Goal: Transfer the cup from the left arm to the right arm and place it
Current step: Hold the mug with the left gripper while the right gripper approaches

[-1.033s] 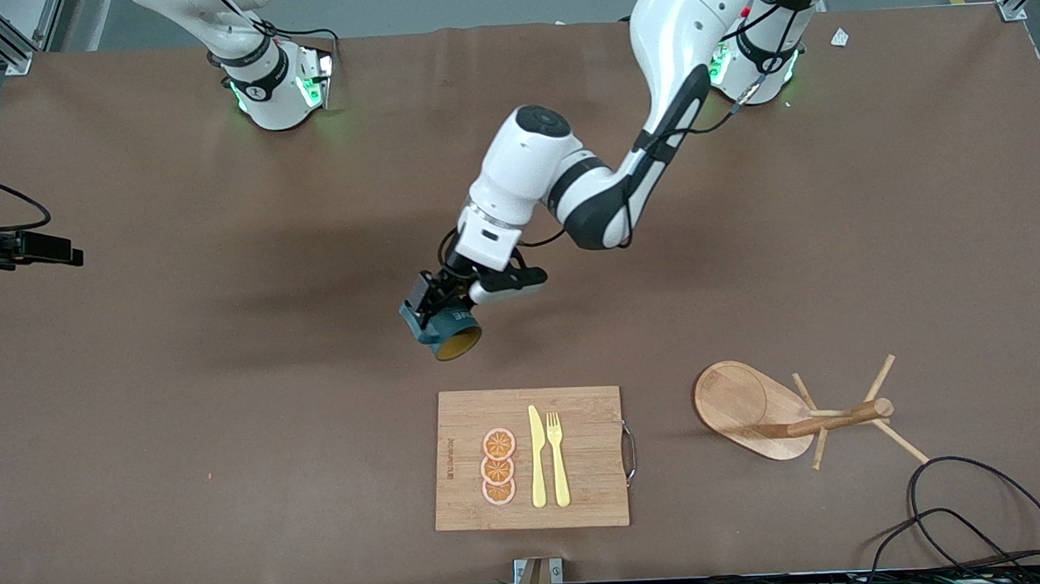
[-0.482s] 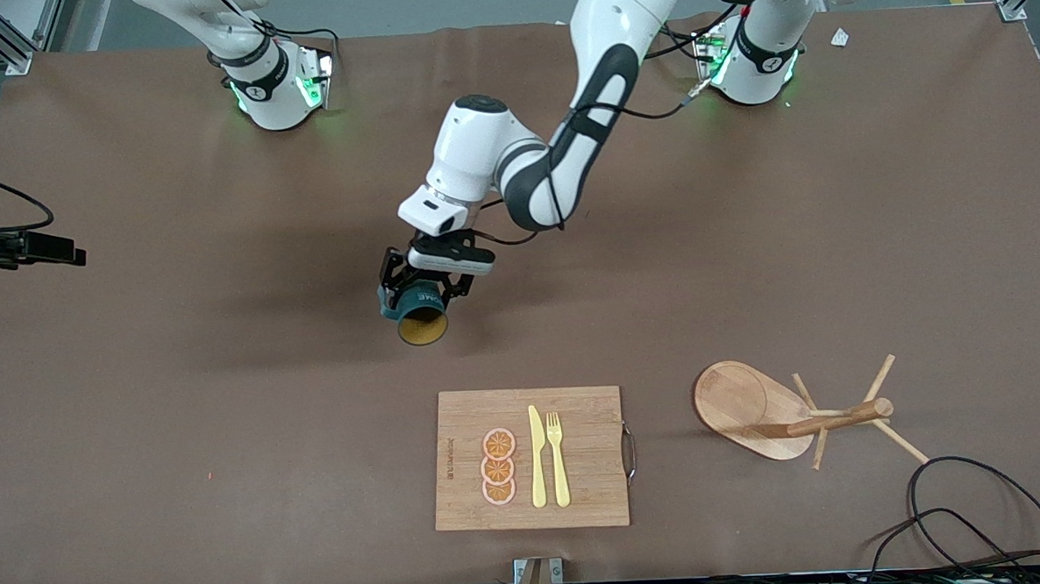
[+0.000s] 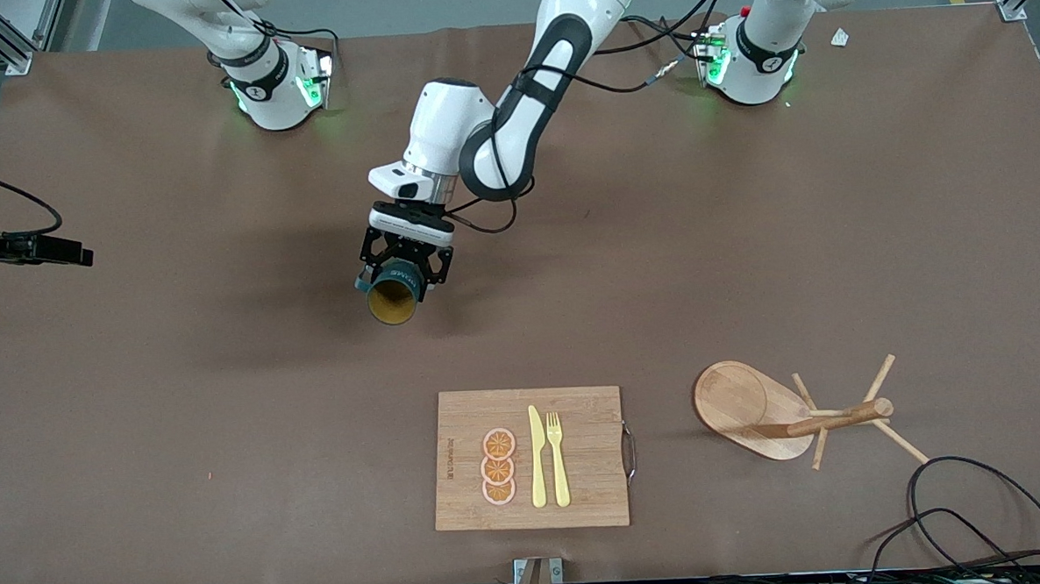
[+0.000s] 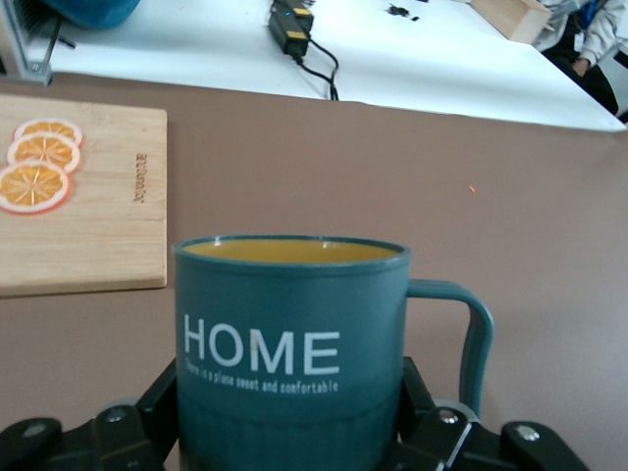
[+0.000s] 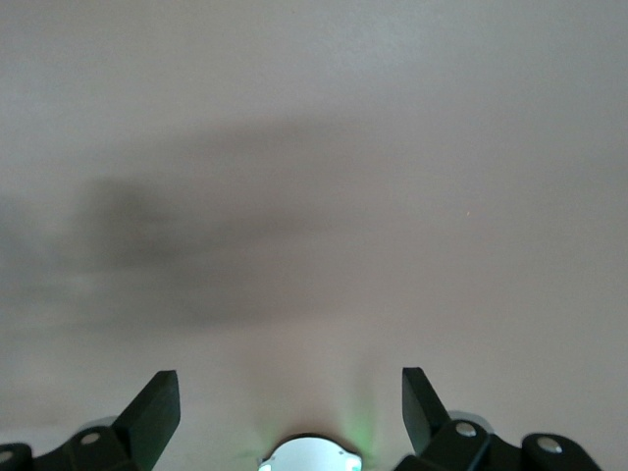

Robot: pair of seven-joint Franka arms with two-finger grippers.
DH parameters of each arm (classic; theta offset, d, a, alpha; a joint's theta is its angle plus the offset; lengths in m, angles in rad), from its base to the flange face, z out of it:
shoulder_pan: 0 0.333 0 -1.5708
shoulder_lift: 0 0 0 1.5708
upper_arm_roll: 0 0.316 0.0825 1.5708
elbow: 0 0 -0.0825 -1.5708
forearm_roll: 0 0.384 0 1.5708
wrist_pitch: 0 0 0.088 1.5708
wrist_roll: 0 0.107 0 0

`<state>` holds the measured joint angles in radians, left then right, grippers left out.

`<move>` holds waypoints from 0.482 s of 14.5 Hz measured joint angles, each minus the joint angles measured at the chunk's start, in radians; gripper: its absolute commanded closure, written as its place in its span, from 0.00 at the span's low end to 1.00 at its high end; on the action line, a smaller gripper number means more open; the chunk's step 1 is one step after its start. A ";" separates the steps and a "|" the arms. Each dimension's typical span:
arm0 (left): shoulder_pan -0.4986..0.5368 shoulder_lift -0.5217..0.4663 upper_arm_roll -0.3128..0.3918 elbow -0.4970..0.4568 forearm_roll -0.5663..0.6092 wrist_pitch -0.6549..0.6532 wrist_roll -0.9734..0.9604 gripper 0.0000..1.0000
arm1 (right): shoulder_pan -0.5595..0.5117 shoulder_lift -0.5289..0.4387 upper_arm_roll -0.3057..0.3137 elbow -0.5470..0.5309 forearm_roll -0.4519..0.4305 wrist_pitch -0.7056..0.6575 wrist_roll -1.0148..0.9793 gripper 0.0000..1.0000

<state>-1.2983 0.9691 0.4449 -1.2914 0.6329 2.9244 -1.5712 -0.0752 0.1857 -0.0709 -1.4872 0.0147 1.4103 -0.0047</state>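
Note:
The cup point(image 3: 393, 302) is dark teal with a mustard-yellow inside and white "HOME" lettering. My left gripper point(image 3: 399, 275) is shut on its body and holds it in the air over the bare middle of the table, mouth tipped toward the front camera. In the left wrist view the cup point(image 4: 289, 324) fills the middle between the left gripper's point(image 4: 289, 417) black fingers point(image 4: 157, 402), its handle sticking out to one side. My right gripper point(image 5: 287, 381) shows at the left edge of the front view and in its wrist view. It is open and empty, high over the bare table near its own base.
A wooden cutting board point(image 3: 577, 404) with orange slices point(image 3: 498, 467), a yellow knife point(image 3: 537, 456) and fork point(image 3: 558, 459) lies near the front edge. A wooden mug stand point(image 3: 789, 414) sits toward the left arm's end, with black cables point(image 3: 977, 509) by it.
My left arm has swung the cup toward the right arm's end of the table and a little away from the cutting board, turning its mouth more toward the front camera.

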 measured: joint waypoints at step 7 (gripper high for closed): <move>-0.057 0.068 0.036 0.004 0.017 0.003 -0.002 0.23 | 0.124 0.002 0.010 -0.016 0.051 0.061 0.282 0.00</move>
<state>-1.3550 1.0371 0.4806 -1.2876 0.6504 2.9272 -1.5734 0.0489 0.1877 -0.0605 -1.5034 0.0656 1.4713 0.2769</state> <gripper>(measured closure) 0.141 0.000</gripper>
